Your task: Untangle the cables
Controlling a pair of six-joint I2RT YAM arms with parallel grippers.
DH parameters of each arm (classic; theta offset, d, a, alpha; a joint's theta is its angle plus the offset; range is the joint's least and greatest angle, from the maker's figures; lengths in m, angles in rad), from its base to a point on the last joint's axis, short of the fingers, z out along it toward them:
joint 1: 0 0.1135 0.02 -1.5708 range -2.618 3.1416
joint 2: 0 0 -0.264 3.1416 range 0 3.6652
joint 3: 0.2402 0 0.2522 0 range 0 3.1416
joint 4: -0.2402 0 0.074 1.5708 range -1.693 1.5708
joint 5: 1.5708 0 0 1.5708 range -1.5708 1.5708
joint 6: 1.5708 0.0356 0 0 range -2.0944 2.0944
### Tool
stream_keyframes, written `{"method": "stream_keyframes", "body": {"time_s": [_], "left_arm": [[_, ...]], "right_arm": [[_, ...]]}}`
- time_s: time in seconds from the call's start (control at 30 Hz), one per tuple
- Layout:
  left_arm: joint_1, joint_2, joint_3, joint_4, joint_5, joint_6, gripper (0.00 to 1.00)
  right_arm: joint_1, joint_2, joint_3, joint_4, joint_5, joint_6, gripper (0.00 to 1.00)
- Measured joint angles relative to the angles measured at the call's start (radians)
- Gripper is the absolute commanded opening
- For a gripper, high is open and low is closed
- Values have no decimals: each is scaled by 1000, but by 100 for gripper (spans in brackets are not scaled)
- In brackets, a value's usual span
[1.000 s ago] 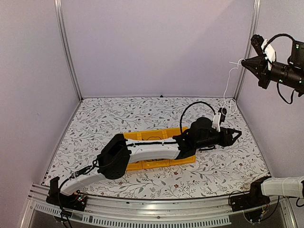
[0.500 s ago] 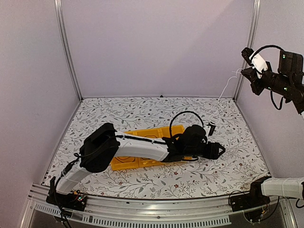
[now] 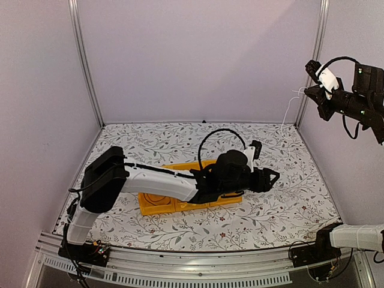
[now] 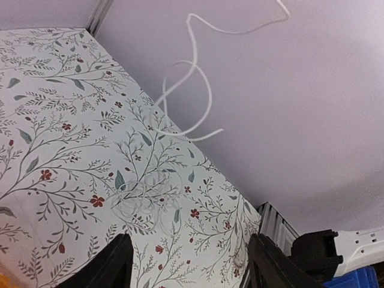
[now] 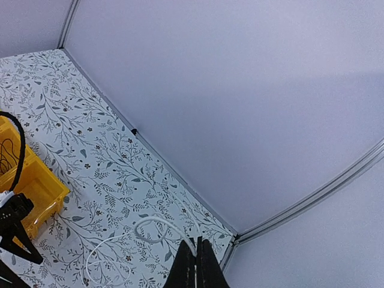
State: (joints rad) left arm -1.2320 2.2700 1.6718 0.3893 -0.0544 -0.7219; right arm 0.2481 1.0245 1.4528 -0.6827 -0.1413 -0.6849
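Observation:
A thin white cable (image 3: 287, 114) hangs from my right gripper (image 3: 307, 90), which is held high by the right wall and shut on the cable's upper end (image 5: 191, 245). The cable drops in loose loops (image 4: 198, 96) to a pale coil on the table (image 4: 144, 195). My left gripper (image 3: 273, 177) hovers low over the table, right of the yellow bin (image 3: 157, 204). It is open with nothing between its fingers (image 4: 114, 264), and the coil lies just ahead of it. Some dark cable shows in the bin; the left arm covers much of the bin.
The yellow bin (image 5: 36, 186) sits mid-table under my left arm. The right wall and its metal corner post (image 3: 312, 60) stand close behind my right gripper. The table's right edge rail (image 4: 282, 222) is near the left gripper.
My left arm has pulled back to the left, its jaws have opened wider, and the yellow bin has shifted left. The right gripper sank a little with the white cable.

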Motion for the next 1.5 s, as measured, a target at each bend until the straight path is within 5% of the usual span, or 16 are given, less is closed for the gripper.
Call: {"method": "stream_keyframes", "body": {"time_s": [0.47, 0.7, 1.07, 1.5], "left_arm": [[0, -84, -138, 192, -74, 101, 66], [5, -56, -19, 167, -151, 96, 48], [51, 171, 277, 164, -167, 85, 35], [62, 236, 307, 140, -120, 48, 18]], "right_arm": [[0, -14, 14, -38, -79, 17, 0], [0, -14, 14, -65, -143, 37, 0], [0, 0, 98, -129, -260, 79, 0], [-16, 38, 290, -199, -391, 130, 0]]}}
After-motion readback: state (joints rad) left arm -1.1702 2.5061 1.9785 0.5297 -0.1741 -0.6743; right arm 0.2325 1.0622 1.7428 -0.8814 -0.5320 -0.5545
